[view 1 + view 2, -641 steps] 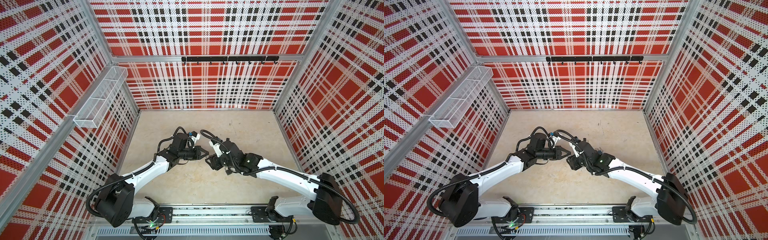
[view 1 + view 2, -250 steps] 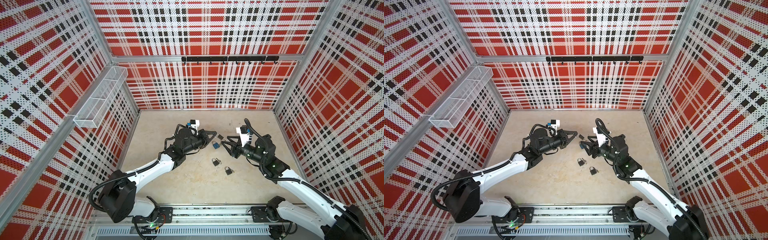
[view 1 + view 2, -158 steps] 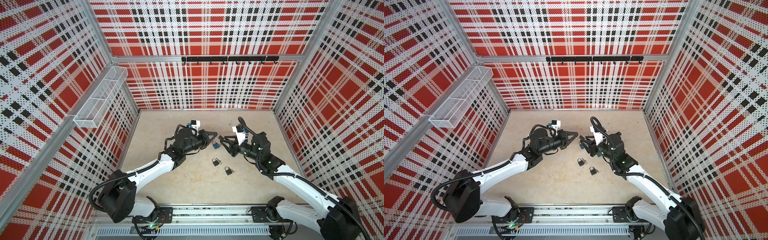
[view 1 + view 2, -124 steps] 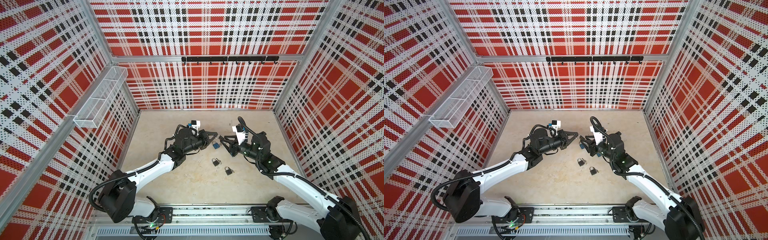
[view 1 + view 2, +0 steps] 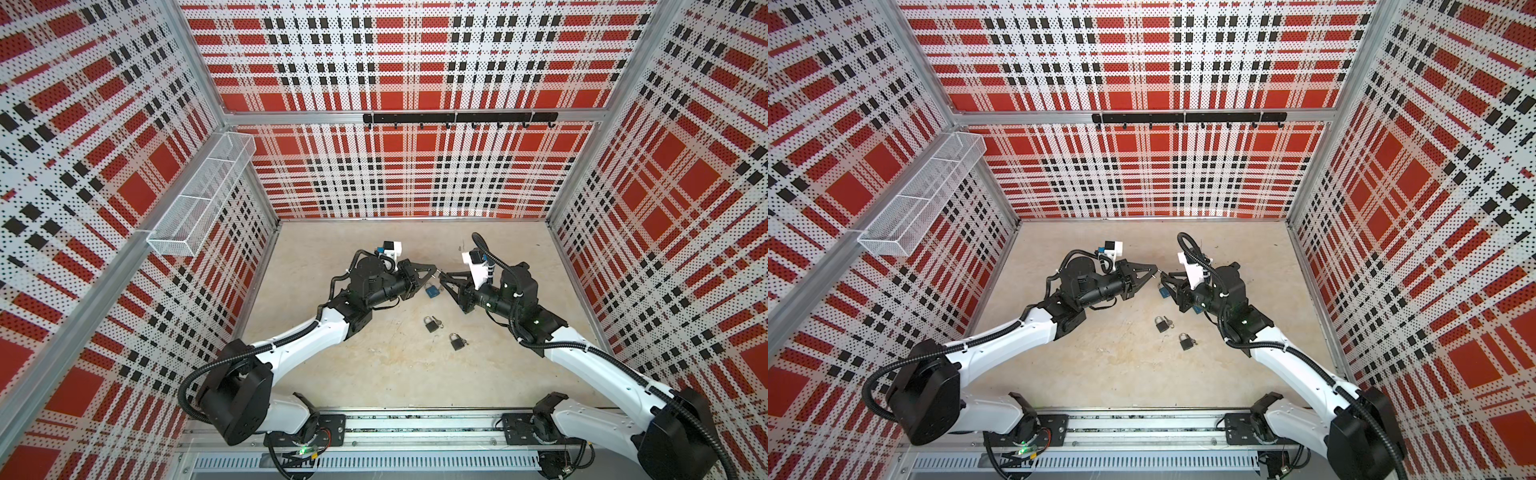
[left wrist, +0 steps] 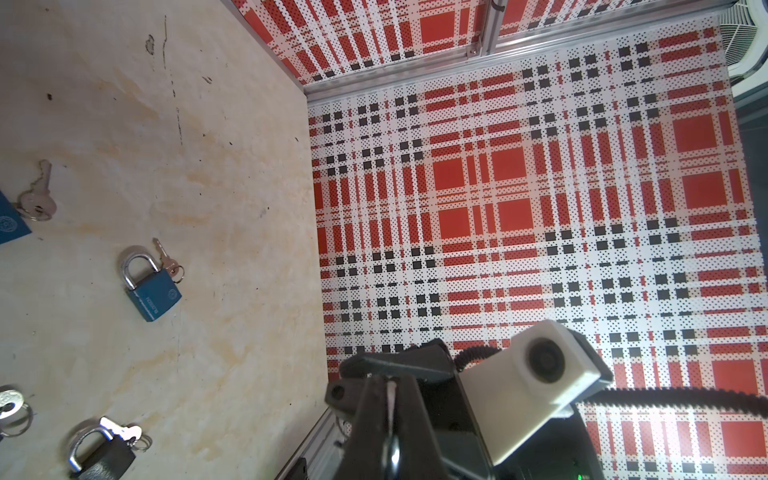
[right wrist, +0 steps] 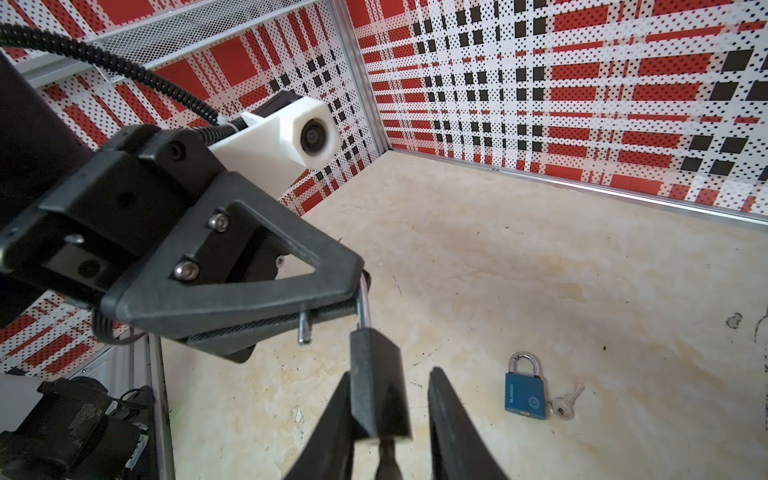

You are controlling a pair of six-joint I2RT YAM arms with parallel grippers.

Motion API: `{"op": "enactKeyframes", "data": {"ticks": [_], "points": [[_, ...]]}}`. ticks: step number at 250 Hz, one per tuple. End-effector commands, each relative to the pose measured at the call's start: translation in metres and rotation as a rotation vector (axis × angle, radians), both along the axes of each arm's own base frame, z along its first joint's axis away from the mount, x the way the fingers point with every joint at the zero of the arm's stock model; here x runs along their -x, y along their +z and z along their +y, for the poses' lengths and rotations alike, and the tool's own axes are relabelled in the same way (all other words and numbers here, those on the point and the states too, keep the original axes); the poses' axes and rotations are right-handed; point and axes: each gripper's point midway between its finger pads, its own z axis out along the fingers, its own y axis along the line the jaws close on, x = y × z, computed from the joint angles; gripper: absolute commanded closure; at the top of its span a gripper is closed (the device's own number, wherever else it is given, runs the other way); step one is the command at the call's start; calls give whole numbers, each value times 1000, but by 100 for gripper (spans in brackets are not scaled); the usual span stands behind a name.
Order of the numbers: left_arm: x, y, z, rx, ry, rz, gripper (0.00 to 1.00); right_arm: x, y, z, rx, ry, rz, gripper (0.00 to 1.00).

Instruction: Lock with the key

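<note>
The left jaws are clamped shut on the silver shackle of a black, box-shaped metal padlock, holding it above the beige, mottled worktop. The shackle stands open, with one leg free just beside those jaws. The padlock's body hangs between the right jaws, which stand apart: it lies against one finger, with a clear gap to the other. Whether a key sits in its underside cannot be told. Well apart on the worktop lies a blue padlock, with silver keys just beside it.
</note>
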Motion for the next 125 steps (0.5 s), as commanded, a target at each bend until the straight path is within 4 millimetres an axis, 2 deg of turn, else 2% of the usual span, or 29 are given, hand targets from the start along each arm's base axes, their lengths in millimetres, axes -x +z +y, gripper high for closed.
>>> {"op": "enactKeyframes", "data": {"ticks": [1,61,96,125], "points": [[2,23,-7,71,-25,-33,100,-3,24,3,-24,11,-73,71],[1,17,-9,71,-26,-22,100,-3,24,3,-24,10,-76,73],[1,18,-9,77,-24,-25,100,-4,24,4,-22,13,-76,86],[0,20,-8,81,-21,-29,100,-4,23,4,-22,11,-73,85]]}}
